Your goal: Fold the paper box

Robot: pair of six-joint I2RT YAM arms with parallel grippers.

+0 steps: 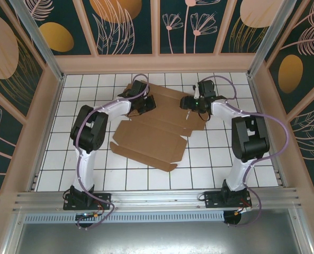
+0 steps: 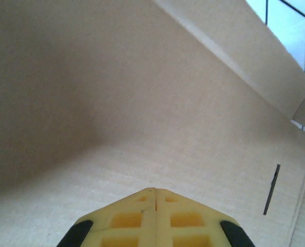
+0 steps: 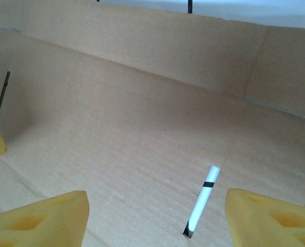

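The paper box (image 1: 151, 140) is a flat brown cardboard sheet with flaps, lying across the middle and far part of the white tiled table. My left gripper (image 1: 145, 104) is over its far left part. In the left wrist view its yellow fingers meet tip to tip, so the gripper (image 2: 156, 190) is shut and holds nothing, close above a plain panel (image 2: 142, 103) beside a raised flap (image 2: 255, 56). My right gripper (image 1: 190, 103) is over the far right part. In the right wrist view it (image 3: 157, 221) stands open above a panel (image 3: 142, 128), with a narrow slot (image 3: 201, 200) between its fingers.
Dark green flower-patterned walls (image 1: 45, 106) close in the table on the left, right and far sides. An aluminium rail (image 1: 157, 198) runs along the near edge by the arm bases. Bare tiles (image 1: 119, 177) lie in front of the sheet.
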